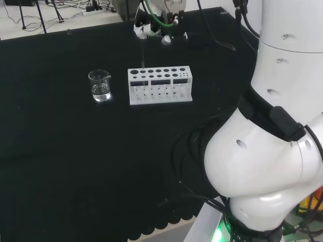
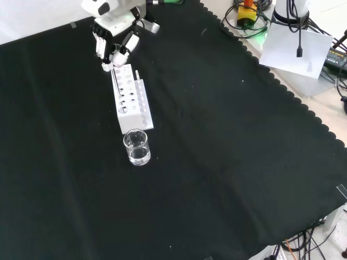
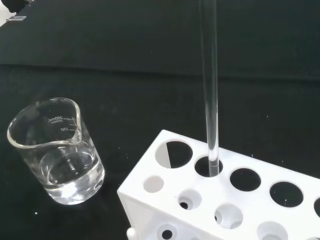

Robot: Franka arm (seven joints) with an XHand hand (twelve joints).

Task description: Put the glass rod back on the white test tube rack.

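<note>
Clear glass, thin and rigid: the glass rod (image 3: 210,90) looks light, smooth enough to slip, and likely to snap under side load. It stands near upright with its lower tip entering a hole in the end of the white test tube rack (image 3: 240,200) nearest the beaker (image 3: 57,150), which holds a little clear liquid. The hand (image 2: 116,46) is above that rack end, fingers curled on the rod's upper part. Best hold: high on the rod, kept vertical during lowering.
</note>
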